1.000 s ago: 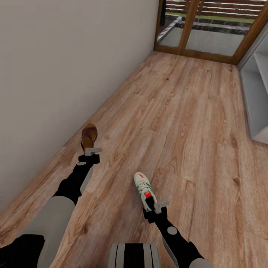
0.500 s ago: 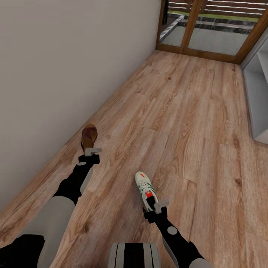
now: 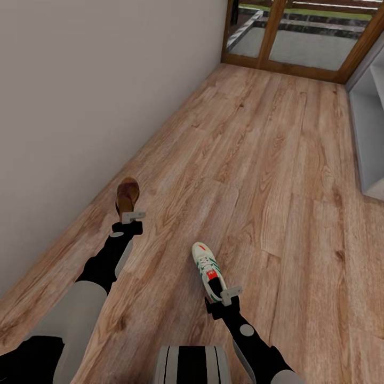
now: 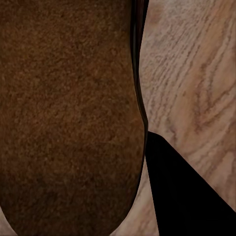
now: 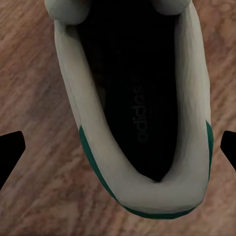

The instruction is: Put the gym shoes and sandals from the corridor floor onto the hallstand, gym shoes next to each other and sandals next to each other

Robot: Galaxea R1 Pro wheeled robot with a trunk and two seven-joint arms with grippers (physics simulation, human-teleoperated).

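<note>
1. Head view: the left gripper (image 3: 129,213) grasps a brown sandal (image 3: 127,194) at 9 o'clock, near the wall (image 3: 80,96); the right gripper (image 3: 221,293) is open around a gym shoe (image 3: 207,265) at 6 o'clock, on the corridor floor (image 3: 256,160). The hallstand (image 3: 368,144) stands at 3 o'clock.
2. Left wrist view: the sandal's brown surface (image 4: 69,118) is close against the camera; jaws clenched on it.
3. Right wrist view: the gym shoe's heel opening (image 5: 137,113) sits between the jaws.

Head camera high, facing forward-down over floor (image 3: 256,160). Left wrist camera very near sandal (image 4: 69,118); right wrist camera very near shoe (image 5: 132,98). Both visible in head view.
</note>
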